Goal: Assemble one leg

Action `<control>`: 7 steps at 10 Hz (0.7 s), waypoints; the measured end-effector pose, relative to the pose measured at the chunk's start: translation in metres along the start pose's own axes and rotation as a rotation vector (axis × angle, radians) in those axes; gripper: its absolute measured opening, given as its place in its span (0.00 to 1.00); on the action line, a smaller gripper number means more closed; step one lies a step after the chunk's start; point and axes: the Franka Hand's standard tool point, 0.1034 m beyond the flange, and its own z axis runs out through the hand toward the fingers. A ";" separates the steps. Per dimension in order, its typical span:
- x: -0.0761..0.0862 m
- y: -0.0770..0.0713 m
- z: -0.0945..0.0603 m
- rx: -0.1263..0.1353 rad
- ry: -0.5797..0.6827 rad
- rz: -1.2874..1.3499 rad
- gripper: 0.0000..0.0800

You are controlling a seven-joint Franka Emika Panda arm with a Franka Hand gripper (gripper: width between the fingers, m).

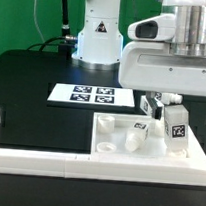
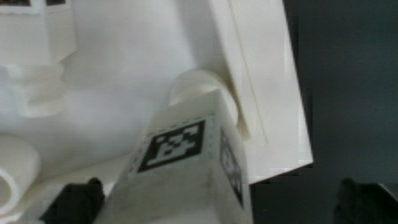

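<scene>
Item: leg [image 1: 175, 128], tagged, about upright at the tabletop's [image 1: 114, 132] corner, near the table [image 1: 33, 80] edge on the exterior view's right.
Fingers [image 2: 79, 199]: spread wide on either side of it, gripping nothing.
Step, as I judge it: seating the leg in its socket.
Handling: I centre over it, close squarely, then twist without tilting.

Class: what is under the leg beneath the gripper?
The white tabletop lies under the leg. The leg's lower end covers the spot beneath, so contact cannot be seen.
</scene>
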 end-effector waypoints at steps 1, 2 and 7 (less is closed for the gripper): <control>0.000 0.000 0.000 0.000 0.000 -0.001 0.61; 0.000 0.000 0.000 0.001 -0.001 0.041 0.61; -0.001 0.002 0.002 -0.014 0.004 0.523 0.36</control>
